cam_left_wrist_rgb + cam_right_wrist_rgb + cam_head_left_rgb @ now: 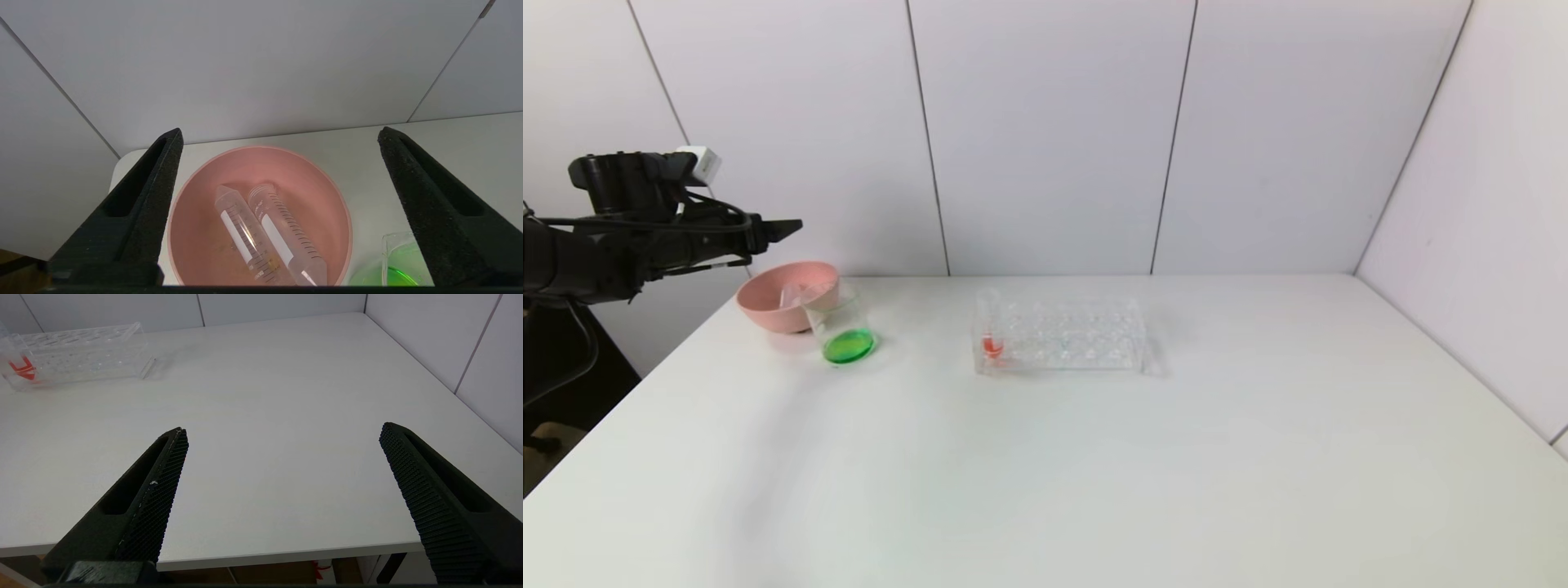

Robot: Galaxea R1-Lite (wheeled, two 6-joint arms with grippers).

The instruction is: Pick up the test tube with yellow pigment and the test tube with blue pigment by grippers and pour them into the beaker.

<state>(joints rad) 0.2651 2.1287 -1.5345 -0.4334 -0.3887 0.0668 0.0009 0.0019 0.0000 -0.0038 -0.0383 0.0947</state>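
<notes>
White table (1094, 457) | left gripper (280, 139) released above pink bowl (327, 192) | right gripper (282, 435) released

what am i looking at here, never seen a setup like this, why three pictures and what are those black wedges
It is a two-armed robot at a white table, photographed by three cameras at once. The wide picture comes from its head. The other two come from cameras on its wrists, and the black wedges are the fingers of each arm's pincer.

The left pincer hangs open above a pink bowl where two empty tubes lie; it holds nothing. Beside the bowl stands the beaker with green liquid. In the middle of the table sits a clear rack holding a red-tipped tube.

The right pincer, outside the head view, is open and empty over the table's near edge.
</notes>
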